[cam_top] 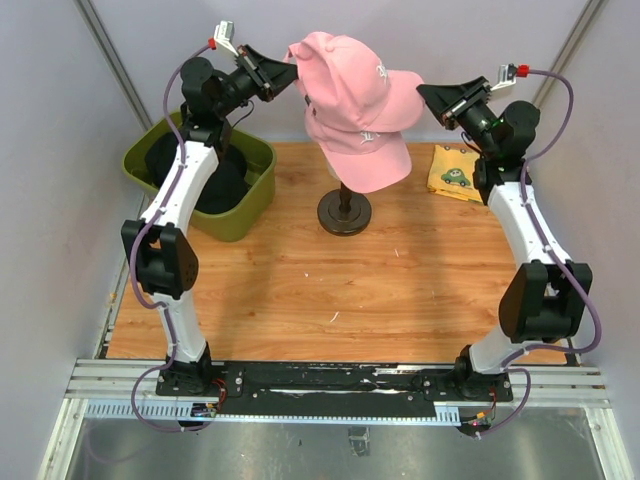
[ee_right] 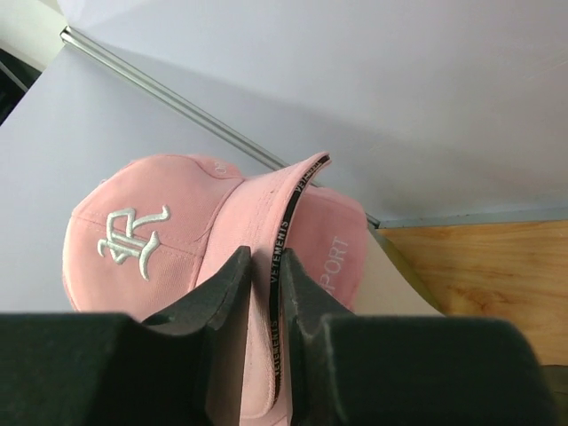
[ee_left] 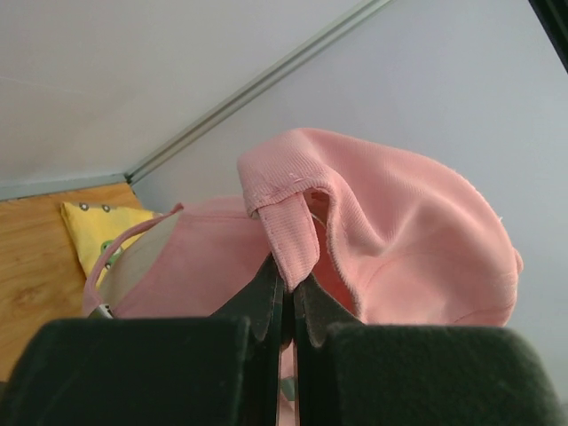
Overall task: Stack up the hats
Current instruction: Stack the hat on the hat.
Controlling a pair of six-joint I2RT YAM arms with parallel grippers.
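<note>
Two pink hats are stacked at the mannequin stand (cam_top: 344, 212). The upper pink hat (cam_top: 345, 75) with a white logo hangs tilted above the lower pink hat (cam_top: 365, 160), which sits on the head. My left gripper (cam_top: 293, 72) is shut on the upper hat's back strap (ee_left: 288, 231), pinched at the fingertips of the left gripper (ee_left: 288, 282). My right gripper (cam_top: 425, 92) holds the same hat from the other side. In the right wrist view, the right gripper (ee_right: 269, 266) is closed on the black-trimmed brim (ee_right: 275, 222). The lower hat (ee_right: 342, 248) shows white lettering.
An olive-green bin (cam_top: 250, 215) stands at the back left of the wooden table with black hats (cam_top: 215, 185) inside. A yellow printed cloth (cam_top: 452, 172) lies at the back right under the right arm. Grey walls close in behind and at both sides.
</note>
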